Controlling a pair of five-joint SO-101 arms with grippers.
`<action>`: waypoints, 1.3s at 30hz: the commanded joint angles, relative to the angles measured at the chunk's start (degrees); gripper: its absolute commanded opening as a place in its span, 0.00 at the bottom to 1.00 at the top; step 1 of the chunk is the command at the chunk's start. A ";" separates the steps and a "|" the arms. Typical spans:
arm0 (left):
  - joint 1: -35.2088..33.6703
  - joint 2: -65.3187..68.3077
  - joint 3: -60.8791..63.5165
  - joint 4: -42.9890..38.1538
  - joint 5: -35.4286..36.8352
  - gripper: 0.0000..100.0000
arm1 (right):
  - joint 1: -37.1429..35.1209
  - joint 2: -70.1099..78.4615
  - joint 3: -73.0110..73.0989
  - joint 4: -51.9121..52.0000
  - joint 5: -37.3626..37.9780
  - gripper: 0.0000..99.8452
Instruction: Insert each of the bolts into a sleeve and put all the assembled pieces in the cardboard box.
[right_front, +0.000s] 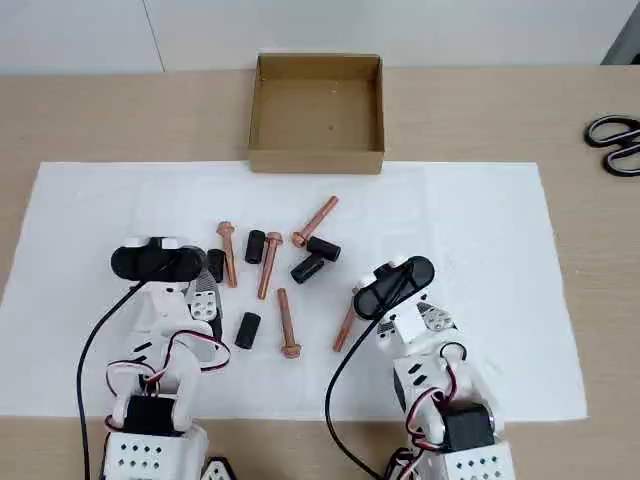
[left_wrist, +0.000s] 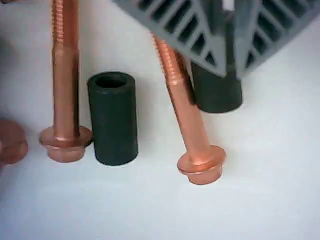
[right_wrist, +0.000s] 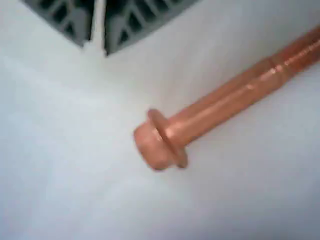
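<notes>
Several copper bolts and black sleeves lie loose on the white paper (right_front: 480, 250). The cardboard box (right_front: 266, 110) stands beyond them, with nothing inside. My left gripper (left_wrist: 227, 70) hangs shut just above one sleeve (left_wrist: 218, 95), which it partly hides. Beside that sleeve lie a bolt (left_wrist: 186, 112), another sleeve (left_wrist: 113, 117) and a second bolt (left_wrist: 65, 85). In the high view the left arm (right_front: 160, 262) sits beside a sleeve (right_front: 215, 265). My right gripper (right_wrist: 97, 47) is shut over bare paper, close to a bolt (right_wrist: 225, 100) (right_front: 345, 330) with its head toward it.
Black scissors (right_front: 615, 143) lie on the wooden table at the far right. Two further bolts and three sleeves (right_front: 247, 330) are scattered between the arms. Bare paper stretches to the right.
</notes>
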 joint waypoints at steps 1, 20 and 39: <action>0.18 -0.70 -0.31 0.09 0.00 0.01 | 1.01 -0.48 0.26 0.04 0.09 0.03; 4.22 -0.18 -19.74 22.33 -0.26 0.01 | -0.31 -0.04 -4.57 10.07 -0.18 0.03; -2.99 55.82 -64.48 34.64 0.09 0.01 | -0.31 31.87 -36.31 17.27 -0.18 0.03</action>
